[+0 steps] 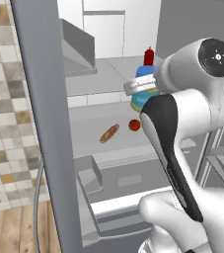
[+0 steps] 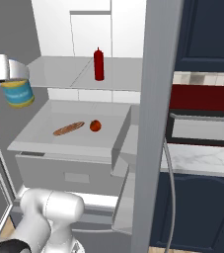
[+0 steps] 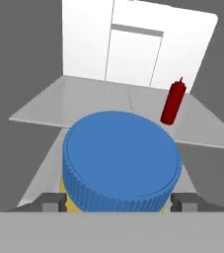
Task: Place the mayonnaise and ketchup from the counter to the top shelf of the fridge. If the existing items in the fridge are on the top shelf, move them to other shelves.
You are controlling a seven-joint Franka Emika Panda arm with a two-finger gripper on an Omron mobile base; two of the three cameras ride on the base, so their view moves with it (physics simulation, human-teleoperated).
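Mayo jar upright, lid up | end effector clamping it | ketchup upright on top shelf

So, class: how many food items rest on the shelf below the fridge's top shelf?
2: a brown loaf on the left, a red fruit just right of it. None seem hidden.

Flat, even rendered light, no clear source. Faint soft shadows, no glare. Sharp throughout, slightly coarse edges, no edge distortion.
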